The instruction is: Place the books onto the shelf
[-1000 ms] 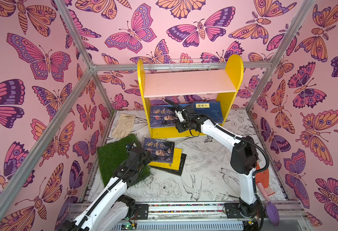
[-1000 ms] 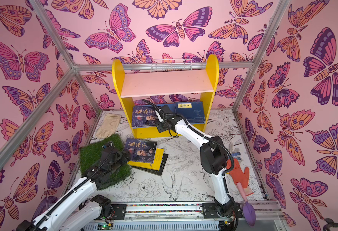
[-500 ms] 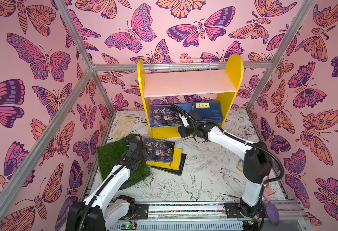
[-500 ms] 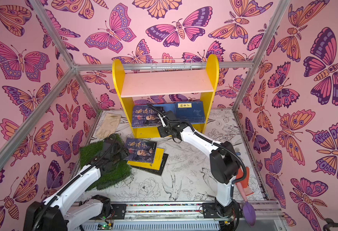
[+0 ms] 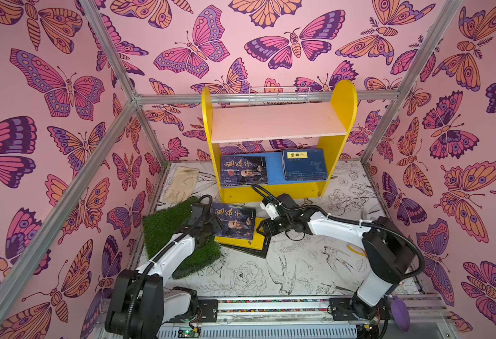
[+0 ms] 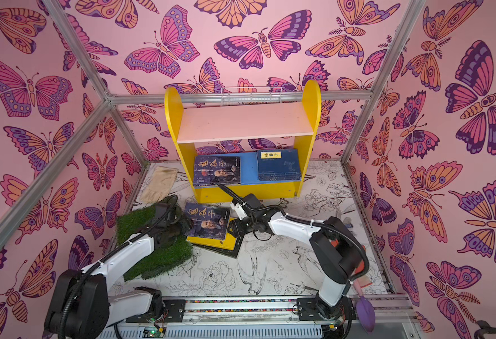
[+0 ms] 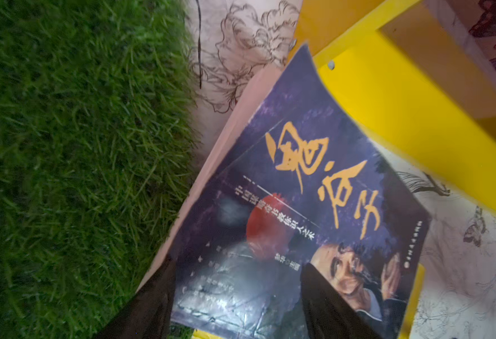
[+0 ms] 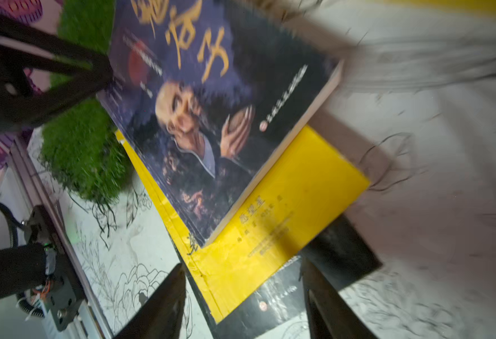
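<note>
In both top views some paperbacks point(image 5: 243, 170) already lay on the blue lower board point(image 5: 276, 173) of the yellow-sided two-tier bookcase point(image 5: 340, 117), so I'd say the next pick was on. Dark blue portrait paperback point(image 5: 235, 220) topped the pile on the worktop point(image 5: 299, 273), left end effector point(image 5: 211, 224) at one edge, right end effector point(image 5: 265, 230) just beside the opposite. Left wrist view: released, jaws straddling the cover's edge. Right wrist view: released too, by the bright yellow paperback point(image 8: 284, 190) underneath. Next, one probably needed to close on that top book.

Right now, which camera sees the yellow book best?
The right wrist view: the yellow book shows more of its cover there, printing included. In both top views and the left wrist view, the portrait book covers it, leaving only a yellow strip.
</note>
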{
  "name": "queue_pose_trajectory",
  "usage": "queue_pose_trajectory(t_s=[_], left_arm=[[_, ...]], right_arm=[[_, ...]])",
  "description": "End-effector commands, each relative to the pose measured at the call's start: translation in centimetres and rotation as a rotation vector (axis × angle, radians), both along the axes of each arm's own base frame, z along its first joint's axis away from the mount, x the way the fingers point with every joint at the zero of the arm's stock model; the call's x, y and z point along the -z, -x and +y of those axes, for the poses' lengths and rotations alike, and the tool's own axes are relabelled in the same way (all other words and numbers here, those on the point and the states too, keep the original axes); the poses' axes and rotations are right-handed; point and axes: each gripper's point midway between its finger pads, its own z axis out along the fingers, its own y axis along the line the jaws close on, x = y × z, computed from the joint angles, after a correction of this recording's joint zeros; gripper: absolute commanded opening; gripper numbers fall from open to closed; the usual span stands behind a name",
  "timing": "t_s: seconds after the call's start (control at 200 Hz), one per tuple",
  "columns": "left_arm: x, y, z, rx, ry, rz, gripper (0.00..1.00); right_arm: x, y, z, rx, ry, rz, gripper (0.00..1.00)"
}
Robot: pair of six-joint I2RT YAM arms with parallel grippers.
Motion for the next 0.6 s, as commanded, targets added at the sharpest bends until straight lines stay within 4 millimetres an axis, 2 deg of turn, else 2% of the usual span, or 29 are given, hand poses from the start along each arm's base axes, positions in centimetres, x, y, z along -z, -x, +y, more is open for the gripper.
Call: queue_pose_trajectory(t_s=[0.0, 0.15, 0.23, 0.341, 0.451, 0.591], left_arm=[[2.4, 1.0, -0.5, 0.019, 0.029, 0.065, 0.65], [3.4, 2.1, -1.9, 0.055, 0.041, 0.094, 0.61], [4.0, 2.8, -2.5, 0.071, 0.04, 0.11, 0.61], [4.8, 3.7, -2.9, 0.085, 0.04, 0.137, 0.6], [5.5, 4.3, -3.1, 0.093, 0.04, 0.163, 0.58], [6.2, 4.8, -3.6, 0.105, 0.043, 0.192, 0.57]], right_arm=[[-0.3, 0.5, 2.1, -0.053, -0.06, 0.067, 0.61], [2.1, 0.6, 2.5, -0.063, -0.012, 0.146, 0.6], [2.3, 0.5, 2.8, -0.069, -0.027, 0.162, 0.6], [1.9, -0.1, 3.2, -0.056, -0.081, 0.168, 0.6], [0.7, -0.9, 3.7, -0.043, -0.175, 0.185, 0.6], [-0.8, -1.7, 3.7, -0.028, -0.199, 0.143, 0.6]])
